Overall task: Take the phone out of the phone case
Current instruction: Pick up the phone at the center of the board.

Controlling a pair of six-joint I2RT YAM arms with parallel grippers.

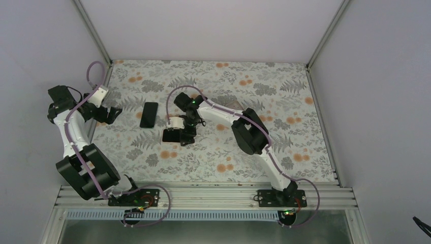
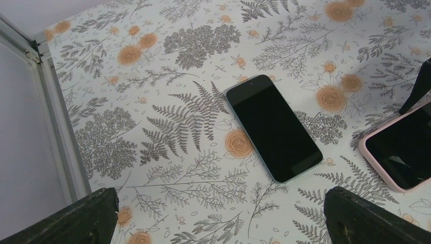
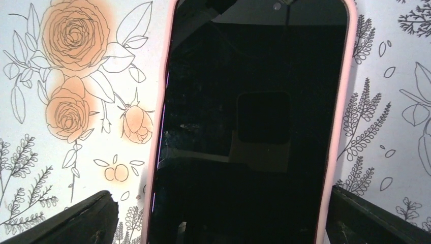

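A phone with a black screen sits in a pink case, lying flat on the flowered table; it also shows in the top view and at the right edge of the left wrist view. My right gripper is open, low over the cased phone's near end, with one finger on each side of the case and a gap to the left one only. In the top view the right gripper is at the case's right end. My left gripper is open and empty, to the left in the top view.
A second, bare black phone lies flat on the table between the left gripper and the cased phone, also seen in the top view. An aluminium frame rail runs along the table's left edge.
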